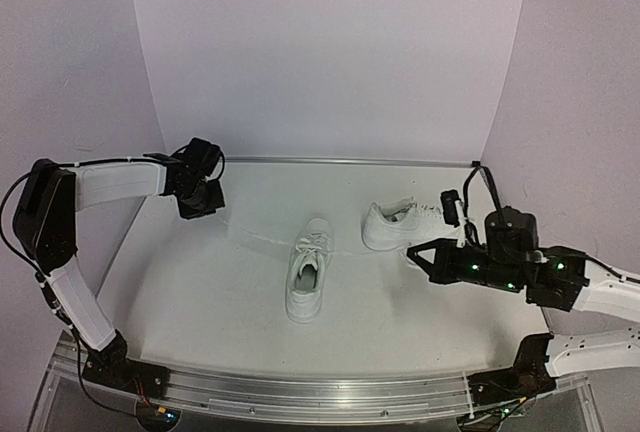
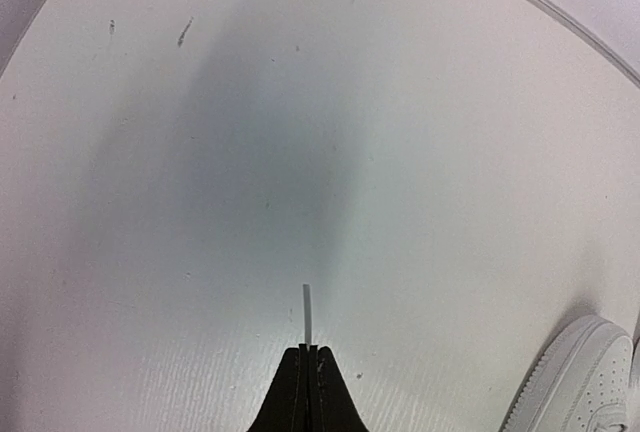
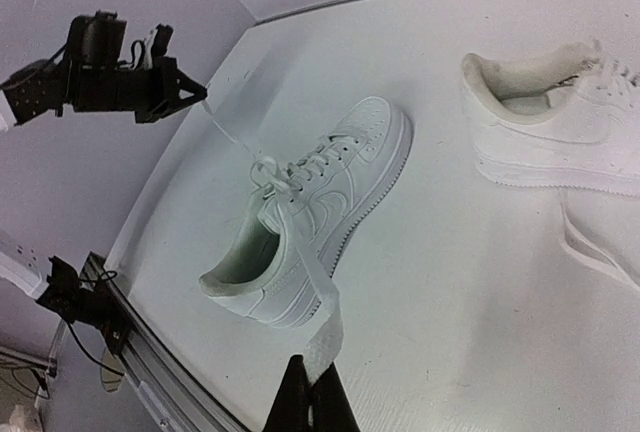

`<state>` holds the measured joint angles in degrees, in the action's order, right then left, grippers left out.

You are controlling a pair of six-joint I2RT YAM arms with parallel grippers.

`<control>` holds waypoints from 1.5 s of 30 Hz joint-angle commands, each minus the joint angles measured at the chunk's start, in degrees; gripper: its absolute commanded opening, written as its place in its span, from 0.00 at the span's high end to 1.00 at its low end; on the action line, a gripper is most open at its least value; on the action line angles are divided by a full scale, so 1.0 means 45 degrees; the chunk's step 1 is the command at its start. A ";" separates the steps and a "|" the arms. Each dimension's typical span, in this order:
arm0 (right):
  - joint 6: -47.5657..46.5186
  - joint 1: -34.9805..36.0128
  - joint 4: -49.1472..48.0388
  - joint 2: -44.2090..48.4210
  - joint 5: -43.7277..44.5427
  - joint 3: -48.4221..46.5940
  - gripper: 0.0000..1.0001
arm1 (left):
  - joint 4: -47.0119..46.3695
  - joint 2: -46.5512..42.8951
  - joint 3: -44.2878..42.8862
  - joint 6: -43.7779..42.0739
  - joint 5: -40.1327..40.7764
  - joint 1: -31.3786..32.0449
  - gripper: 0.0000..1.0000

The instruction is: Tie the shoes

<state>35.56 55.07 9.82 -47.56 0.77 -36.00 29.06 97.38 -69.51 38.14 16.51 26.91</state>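
- The left pincer (image 2: 310, 352) is pressed together, pinching a white lace end (image 2: 307, 312) whose tip sticks out past the fingertips, above the far-left part of the counter (image 1: 200, 292).
- The right pincer (image 3: 310, 370) is pressed together on the other lace (image 3: 322, 312).
- Both laces run from the middle sneaker (image 1: 308, 274), which stands mid-counter with its toe toward the back wall.
- The second sneaker (image 1: 398, 224) stands just beyond it to the right, near the right pincer.
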 commanded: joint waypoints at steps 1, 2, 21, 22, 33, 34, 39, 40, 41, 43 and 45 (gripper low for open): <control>0.2561 0.0050 0.2466 0.2380 0.2150 0.0644 1.00 | 0.0165 -0.0544 -0.0125 -0.0614 -0.0229 -0.0742 1.00; 0.3050 0.0055 0.3038 0.2919 0.2491 0.0771 1.00 | 0.0166 -0.0544 -0.0133 -0.0697 -0.0270 -0.0877 1.00; 0.6288 0.0062 0.7674 0.2667 0.3897 0.1069 1.00 | 0.0222 -0.0134 0.0924 -0.1200 0.0166 -0.1561 1.00; 0.6387 0.0050 0.7793 0.2369 0.3979 0.1005 1.00 | 0.0222 -0.0146 0.0961 -0.1203 0.0179 -0.1627 1.00; 0.3799 0.0063 0.6120 -0.0488 0.3254 0.0166 1.00 | -0.0429 0.0469 0.0845 -0.2908 -0.2635 -0.1820 1.00; 0.3355 0.0061 0.5596 -0.1002 0.2965 0.0001 1.00 | -0.0494 0.0545 0.0861 -0.3034 -0.2911 -0.1758 1.00; 0.1571 0.0054 0.4341 -0.3743 0.2203 -0.1226 0.95 | -0.0789 0.0693 0.1245 -0.3184 -0.4234 -0.1591 1.00; 0.1376 0.0052 0.4291 -0.4262 0.2181 -0.1493 0.95 | -0.0820 0.0712 0.1334 -0.3183 -0.4375 -0.1578 1.00; 0.1218 0.0050 0.4275 -0.4679 0.2164 -0.1700 0.95 | -0.0832 0.0730 0.1423 -0.3183 -0.4480 -0.1568 1.00; 0.1035 0.0051 0.4217 -0.5277 0.2047 -0.1884 0.94 | -0.0812 0.0761 0.1589 -0.3201 -0.4599 -0.1540 1.00; 0.0988 0.0059 0.4106 -0.5612 0.1819 -0.1855 0.91 | -0.0756 0.0752 0.1748 -0.3182 -0.4554 -0.1526 0.97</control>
<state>43.88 55.07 30.46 -70.31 10.66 -42.31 26.69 100.57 -62.87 25.03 -1.62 19.73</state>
